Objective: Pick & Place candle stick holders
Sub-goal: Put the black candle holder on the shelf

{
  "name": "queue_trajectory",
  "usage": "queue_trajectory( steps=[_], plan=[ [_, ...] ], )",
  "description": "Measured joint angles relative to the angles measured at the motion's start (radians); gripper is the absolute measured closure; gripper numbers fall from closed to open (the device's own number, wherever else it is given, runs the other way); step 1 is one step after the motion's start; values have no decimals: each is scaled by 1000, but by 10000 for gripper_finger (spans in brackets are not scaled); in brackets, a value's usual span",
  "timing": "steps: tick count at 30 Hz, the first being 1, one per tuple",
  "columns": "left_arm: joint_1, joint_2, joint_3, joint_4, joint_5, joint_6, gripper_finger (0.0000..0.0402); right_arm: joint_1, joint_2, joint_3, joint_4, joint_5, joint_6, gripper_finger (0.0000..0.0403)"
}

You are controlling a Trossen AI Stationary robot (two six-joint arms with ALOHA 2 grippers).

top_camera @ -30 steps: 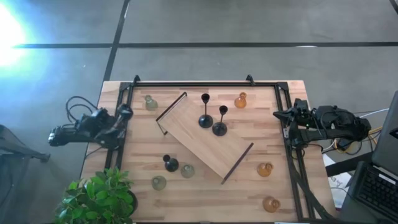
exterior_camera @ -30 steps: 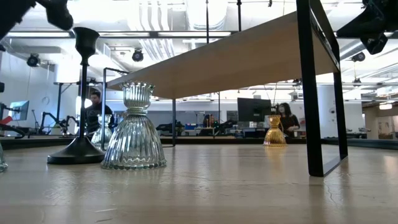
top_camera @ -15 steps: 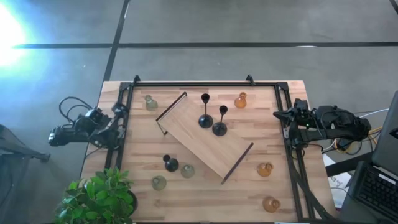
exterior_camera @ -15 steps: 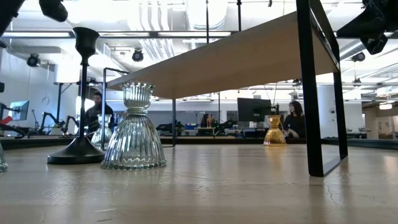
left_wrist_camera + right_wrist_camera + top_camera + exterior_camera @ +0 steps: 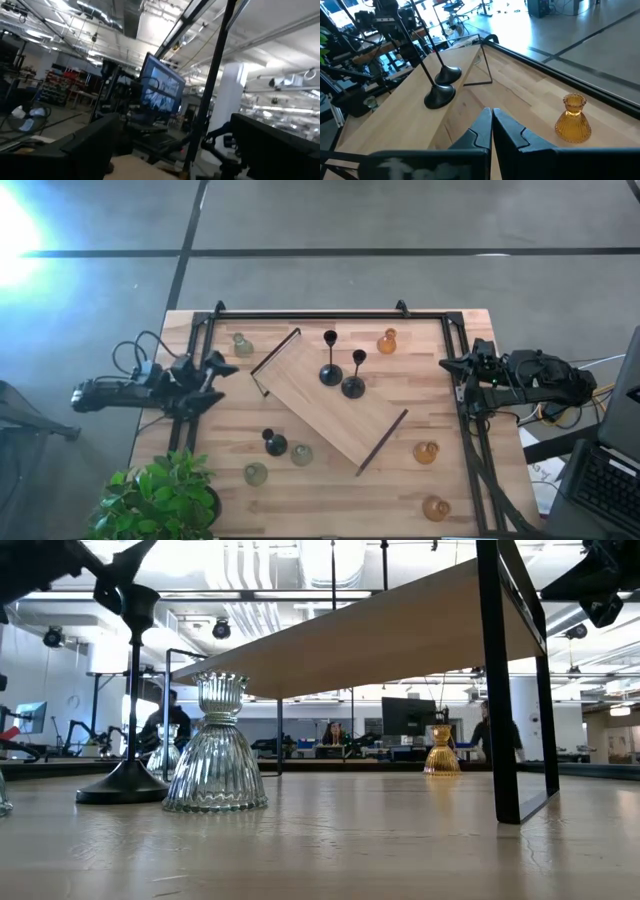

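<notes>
Two black holders (image 5: 341, 376) already on my board (image 5: 330, 402); left gripper (image 5: 220, 367), fingers spread, sits nearest green holder (image 5: 242, 345); right gripper (image 5: 491, 120) closed, empty.

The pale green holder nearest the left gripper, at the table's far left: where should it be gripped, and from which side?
Probably at the narrow neck, from above. The pale green holder stands upright, its flared base too wide for a sure hold. The open left gripper is much higher up, with nothing between.

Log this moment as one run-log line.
left gripper: open, at table's left edge | right gripper: shut, waiting at right | black holders: two on board, one on table
</notes>
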Motion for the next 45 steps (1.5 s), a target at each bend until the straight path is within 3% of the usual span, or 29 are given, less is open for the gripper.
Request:
queue_trajectory(
  steps=[6,15,20,26,34,45],
  plan=[
    [0,19,-11,-75,44,32,29,0,0,0,0,0,0,394],
    [-1,19,-13,-289,175,160,121,0,0,0,0,0,0,394],
    [-3,19,-13,-408,214,224,147,0,0,0,0,0,0,394],
    [-3,20,-14,-515,213,269,152,0,0,0,0,0,0,394],
    [-43,39,-81,-459,204,279,152,0,0,0,0,0,0,394],
    [-129,66,-85,-453,20,307,152,0,0,0,0,0,0,394]
  ],
)
